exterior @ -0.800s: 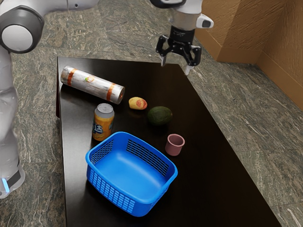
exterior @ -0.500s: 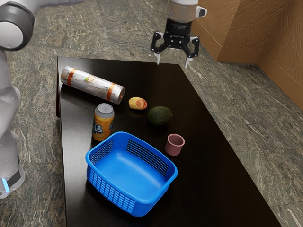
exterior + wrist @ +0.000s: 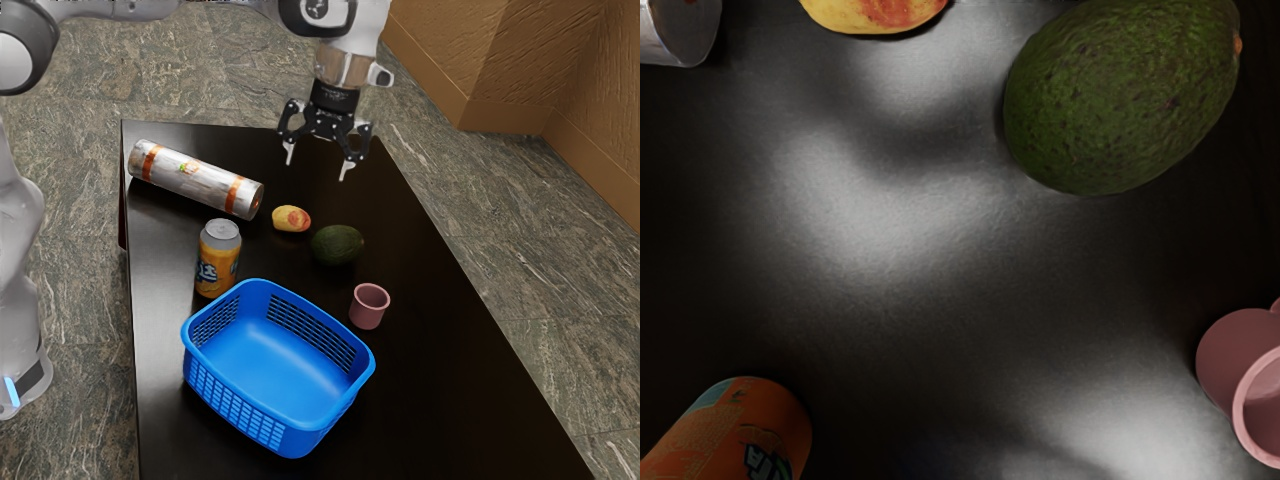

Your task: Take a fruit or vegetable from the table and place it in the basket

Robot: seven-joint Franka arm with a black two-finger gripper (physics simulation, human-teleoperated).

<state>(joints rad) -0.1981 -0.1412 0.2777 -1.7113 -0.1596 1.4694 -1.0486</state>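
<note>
Exterior view | gripper [image 3: 317, 169] empty, fingers apart | avocado [image 3: 337, 245] and yellow fruit [image 3: 291, 218] on table [image 3: 430, 400] | from where I stand, avocado looks heavier, firm, likely to roll; fruit maybe softer; pinch either across its narrow middle, gently

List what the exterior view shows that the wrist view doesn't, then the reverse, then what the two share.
From the exterior view: the blue basket, the open gripper, the arm, the floor and the brown wall.

From the wrist view: the small orange-brown spot at one end of the avocado.

In both: the avocado, the yellow-and-red fruit, the orange can, the pink cup, the striped cylinder and the dark table.
</note>
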